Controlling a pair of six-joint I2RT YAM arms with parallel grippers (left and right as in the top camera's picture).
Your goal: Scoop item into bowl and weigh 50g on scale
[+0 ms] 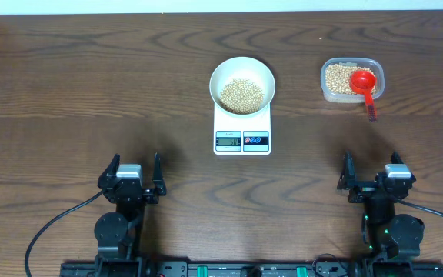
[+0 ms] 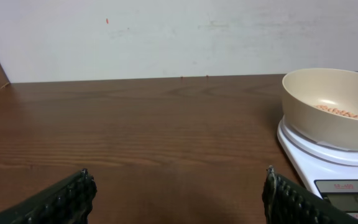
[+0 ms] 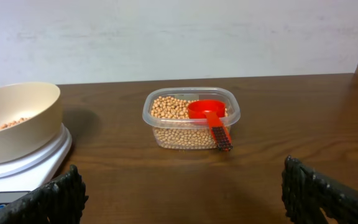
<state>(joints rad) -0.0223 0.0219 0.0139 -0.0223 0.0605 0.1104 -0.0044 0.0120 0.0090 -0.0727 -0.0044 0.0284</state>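
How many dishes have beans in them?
2. The white bowl sits on the scale in the middle; the clear tub is off to its right, with a red scoop lying in it.

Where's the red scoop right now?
The red scoop sits in the clear container of beans, on the right side in the overhead view, right of the bowl on the scale, handle over the near rim.
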